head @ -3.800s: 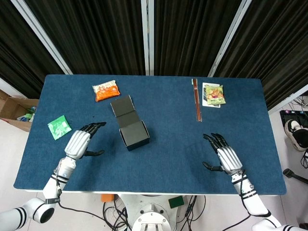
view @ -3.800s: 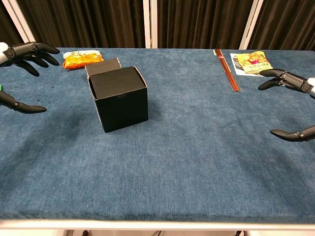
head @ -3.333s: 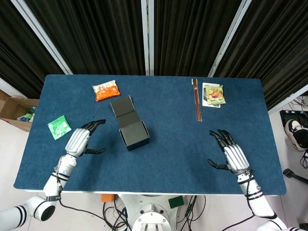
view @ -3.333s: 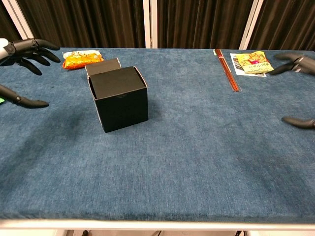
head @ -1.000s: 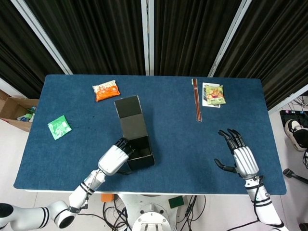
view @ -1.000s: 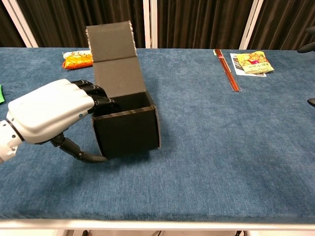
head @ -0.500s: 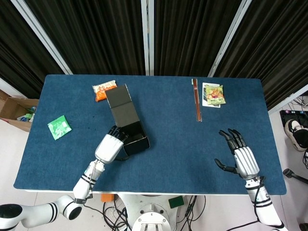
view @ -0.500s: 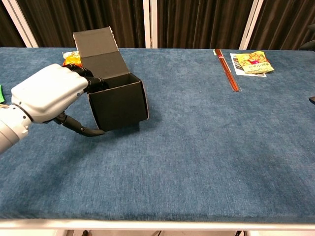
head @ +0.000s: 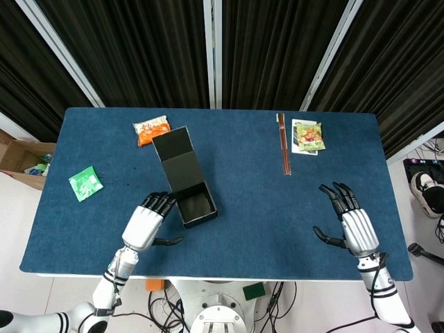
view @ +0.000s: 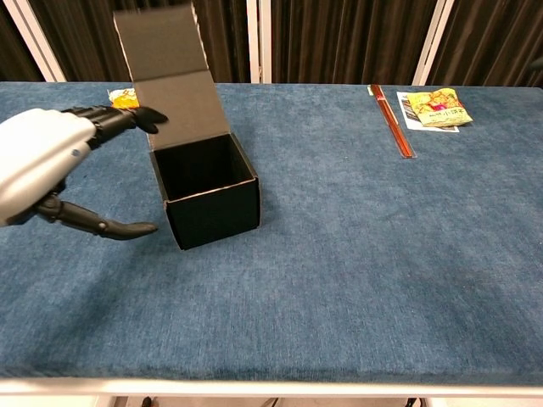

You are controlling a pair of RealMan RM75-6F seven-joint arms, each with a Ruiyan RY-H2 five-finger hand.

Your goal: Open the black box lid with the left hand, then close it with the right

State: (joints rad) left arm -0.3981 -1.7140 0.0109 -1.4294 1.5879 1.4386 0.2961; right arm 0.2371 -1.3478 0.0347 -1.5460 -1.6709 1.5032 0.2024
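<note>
The black box [head: 197, 209] [view: 209, 193] stands left of the table's middle with its inside showing. Its lid [head: 176, 162] [view: 170, 72] is swung back and stands up behind the opening. My left hand [head: 145, 223] [view: 42, 165] hovers just left of the box, fingers spread, thumb low, holding nothing and apart from the box wall. My right hand [head: 353, 225] is far off near the table's front right, fingers spread and empty; the chest view does not show it.
An orange snack packet [head: 152, 130] [view: 123, 99] lies behind the box. A green packet [head: 85, 184] is at the left edge. Red chopsticks [head: 283, 151] [view: 392, 127] and a yellow-green packet [head: 309, 135] [view: 437, 108] lie at the back right on the blue tablecloth [head: 263, 222].
My left hand has let go of the box and drawn back to the left with fingers spread. The box has settled upright with its lid standing open. The right hand has moved up.
</note>
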